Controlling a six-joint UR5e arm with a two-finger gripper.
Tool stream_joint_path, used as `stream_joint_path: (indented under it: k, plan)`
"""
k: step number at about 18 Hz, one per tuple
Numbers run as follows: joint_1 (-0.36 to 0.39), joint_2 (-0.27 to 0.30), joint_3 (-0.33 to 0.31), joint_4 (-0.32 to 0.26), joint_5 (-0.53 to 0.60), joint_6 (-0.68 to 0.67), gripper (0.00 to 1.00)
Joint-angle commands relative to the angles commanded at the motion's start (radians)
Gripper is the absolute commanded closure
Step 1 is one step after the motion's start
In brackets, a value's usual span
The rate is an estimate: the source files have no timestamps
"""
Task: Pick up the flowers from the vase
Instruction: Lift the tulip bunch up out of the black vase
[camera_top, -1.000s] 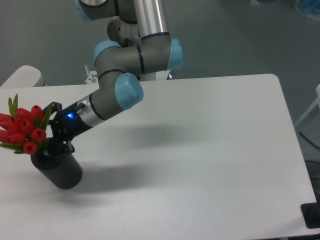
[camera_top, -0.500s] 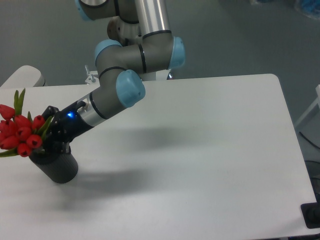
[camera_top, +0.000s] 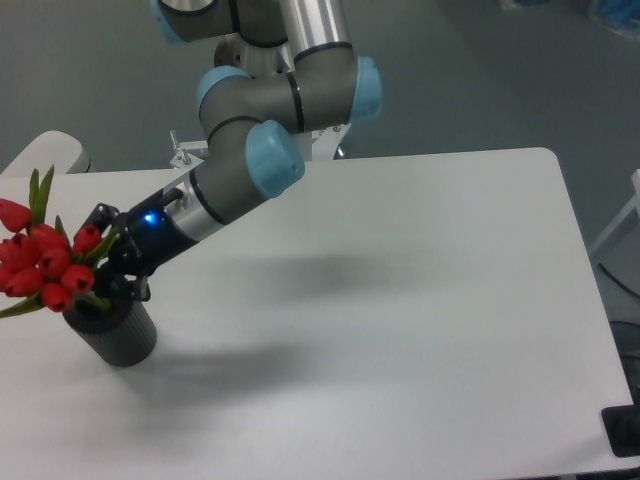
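The pincer (camera_top: 108, 277) is seen low at the left edge of the surface (camera_top: 420, 300), right at the top of the vase (camera_top: 115, 330). Its black fingers are placed on both sides of the flower stems, just under the red buds. The stems are squeezed between the fingers.

The flowers (camera_top: 45, 262) are stuck in the hole of the vase and are leaned out past the left edge. They are judged to be light and soft. The buds could be crushed easily, so hold should be kept low on the stems, gently, and the bunch should be drawn out along the way it is leaning. The vase is tipped a little and could be dragged along.

The arm (camera_top: 250, 165) is reached down and to the left from its base behind the back edge, with the wrist bent low.
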Motion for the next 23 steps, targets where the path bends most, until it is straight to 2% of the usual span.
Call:
stream_joint_path:
  k: [8,15,19,23]
  plan:
    - [0.028,0.034,0.021,0.002,-0.061,-0.114,0.92]
    - [0.075,0.034,0.112,0.000,-0.136,-0.264,0.89]
    - [0.084,0.032,0.173,0.000,-0.140,-0.336,0.89]
    - [0.132,0.032,0.193,0.000,-0.161,-0.371,0.89]
